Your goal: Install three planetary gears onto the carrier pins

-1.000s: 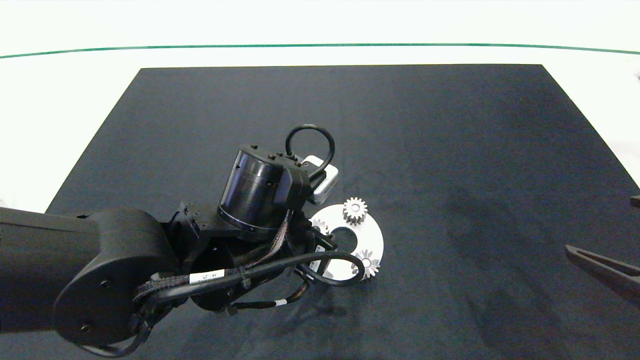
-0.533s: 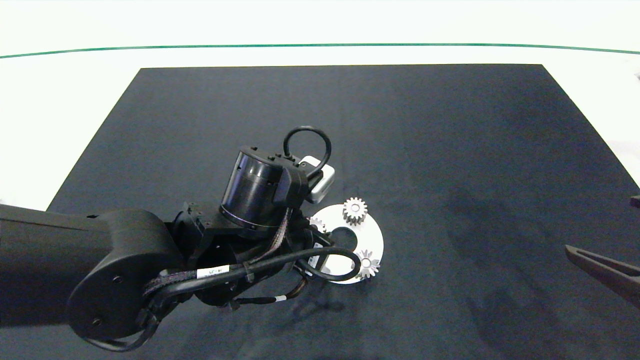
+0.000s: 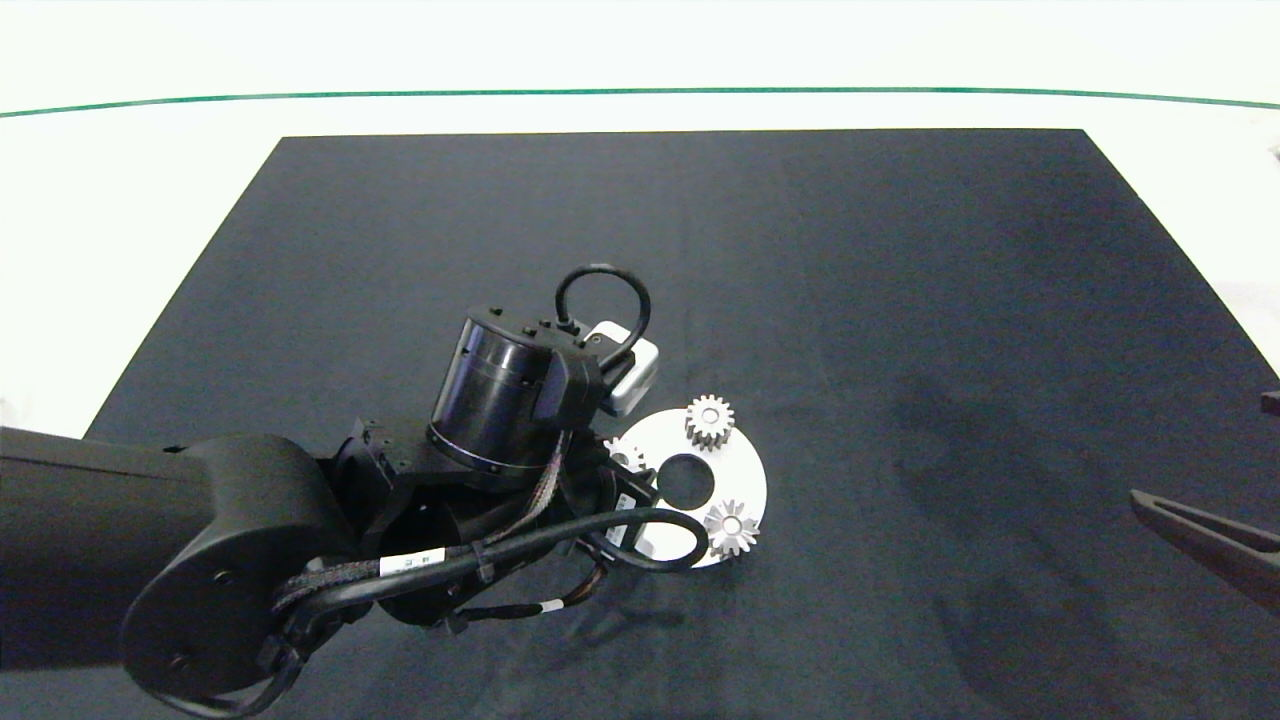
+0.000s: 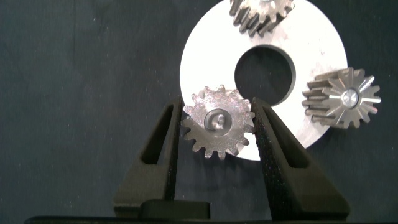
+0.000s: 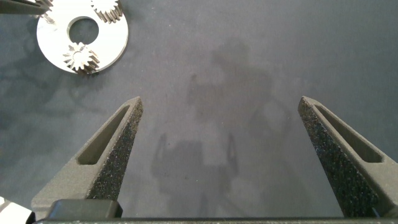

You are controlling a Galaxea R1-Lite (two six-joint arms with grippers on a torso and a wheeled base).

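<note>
The white round plate (image 3: 748,476) lies on the black mat, right of my left arm's wrist (image 3: 500,395). Two planetary gears (image 3: 709,421) (image 3: 731,528) sit on carrier pins at its far and near right rim. A third gear (image 4: 217,122) sits over the plate's left edge, and a pin end (image 4: 217,120) shows in its centre hole. My left gripper (image 4: 216,102) straddles this gear, both pads touching its teeth. My right gripper (image 5: 221,102) hangs open and empty over bare mat, far off at the right edge (image 3: 1200,540).
The black mat (image 3: 900,300) covers most of the white table, whose far edge carries a green line (image 3: 640,91). My left arm's bulk and its cables (image 3: 560,535) cover the mat and the plate's left part.
My left arm has drawn slightly left, uncovering a little more of the plate and the third gear. The plate, the other two gears and the right arm stay put.
</note>
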